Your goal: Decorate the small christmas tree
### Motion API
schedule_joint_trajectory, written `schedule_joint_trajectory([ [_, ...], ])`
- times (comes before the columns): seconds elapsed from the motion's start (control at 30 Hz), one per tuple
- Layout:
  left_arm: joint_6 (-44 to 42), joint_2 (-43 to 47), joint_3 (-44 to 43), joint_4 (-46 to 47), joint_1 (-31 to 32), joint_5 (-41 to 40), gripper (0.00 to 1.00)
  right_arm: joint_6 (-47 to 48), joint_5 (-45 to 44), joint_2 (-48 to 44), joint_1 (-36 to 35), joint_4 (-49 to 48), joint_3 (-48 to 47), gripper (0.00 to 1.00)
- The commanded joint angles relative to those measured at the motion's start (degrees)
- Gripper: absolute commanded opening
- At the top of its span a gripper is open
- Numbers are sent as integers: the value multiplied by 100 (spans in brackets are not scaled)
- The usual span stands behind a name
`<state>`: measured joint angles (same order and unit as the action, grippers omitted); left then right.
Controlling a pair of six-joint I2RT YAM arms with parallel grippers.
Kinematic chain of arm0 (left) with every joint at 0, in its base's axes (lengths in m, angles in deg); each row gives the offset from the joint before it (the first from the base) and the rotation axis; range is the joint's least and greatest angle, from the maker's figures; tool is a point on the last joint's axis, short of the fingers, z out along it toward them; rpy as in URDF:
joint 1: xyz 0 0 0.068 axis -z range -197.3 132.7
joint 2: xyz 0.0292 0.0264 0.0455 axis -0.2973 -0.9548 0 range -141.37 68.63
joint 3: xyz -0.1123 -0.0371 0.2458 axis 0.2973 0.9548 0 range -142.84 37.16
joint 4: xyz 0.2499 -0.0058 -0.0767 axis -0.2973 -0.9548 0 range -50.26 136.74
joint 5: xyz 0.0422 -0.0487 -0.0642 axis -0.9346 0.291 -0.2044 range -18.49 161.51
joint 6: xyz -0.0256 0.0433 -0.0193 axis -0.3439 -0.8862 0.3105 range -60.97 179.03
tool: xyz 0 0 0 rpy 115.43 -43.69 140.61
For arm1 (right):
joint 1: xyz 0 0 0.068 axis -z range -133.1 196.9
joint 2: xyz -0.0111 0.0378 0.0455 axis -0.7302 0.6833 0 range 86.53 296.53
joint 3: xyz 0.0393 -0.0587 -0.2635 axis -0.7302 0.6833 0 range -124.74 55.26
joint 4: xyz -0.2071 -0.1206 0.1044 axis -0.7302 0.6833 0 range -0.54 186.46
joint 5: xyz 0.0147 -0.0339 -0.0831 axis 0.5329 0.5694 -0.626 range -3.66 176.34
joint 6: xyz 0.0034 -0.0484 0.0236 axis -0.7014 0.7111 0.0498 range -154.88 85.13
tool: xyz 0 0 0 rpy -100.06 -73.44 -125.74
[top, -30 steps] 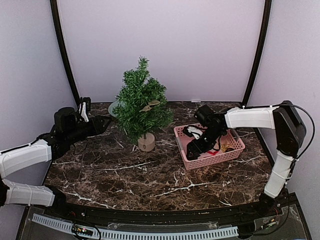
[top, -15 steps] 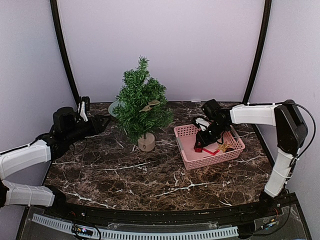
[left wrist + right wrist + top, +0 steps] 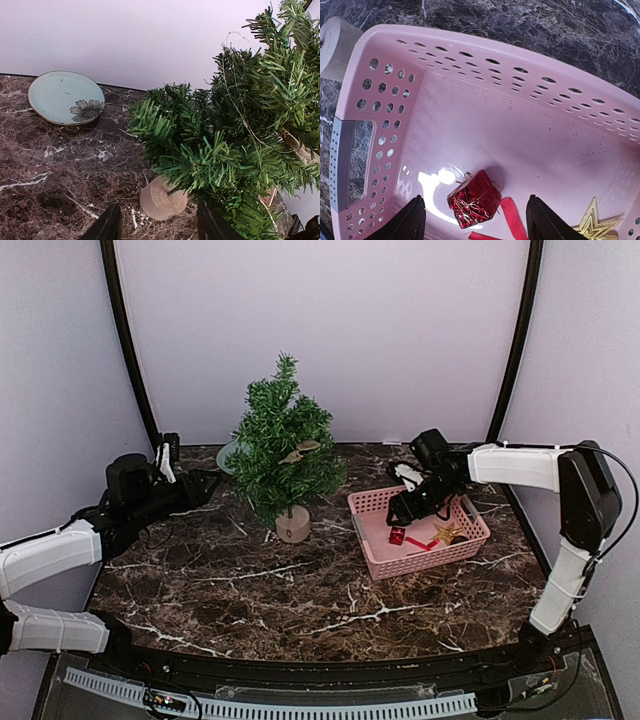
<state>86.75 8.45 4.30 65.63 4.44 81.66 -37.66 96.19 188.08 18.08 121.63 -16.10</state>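
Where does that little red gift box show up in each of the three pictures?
Top external: red gift box in the pink basket, right of centre.
Left wrist: not in it.
Right wrist: low centre, on the basket floor.
Shared landmark: the tree's tan base, seen in all three.

A dark marble-patterned desk, veined white, sits inside a pale lilac enclosure. A plain back wall rises behind the desk's far edge, and two black curved poles climb from its far corners. A white slotted strip runs along the near edge. The light is soft and even.
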Motion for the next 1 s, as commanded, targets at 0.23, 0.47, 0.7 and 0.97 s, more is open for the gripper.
schedule_joint_trajectory([
  [0.23,-22,182,46,173,-29,11,53,1246,-36,-227,-105,271,444,69],
  [0.47,-24,148,9,208,-29,43,53,1525,-670,-7,-332,26,455,71],
  [0.7,-14,143,10,219,-29,42,53,1612,-934,379,-350,-4,54,69],
  [0.97,-5,138,7,210,-29,35,53,1612,-777,428,-357,-154,-62,56],
])
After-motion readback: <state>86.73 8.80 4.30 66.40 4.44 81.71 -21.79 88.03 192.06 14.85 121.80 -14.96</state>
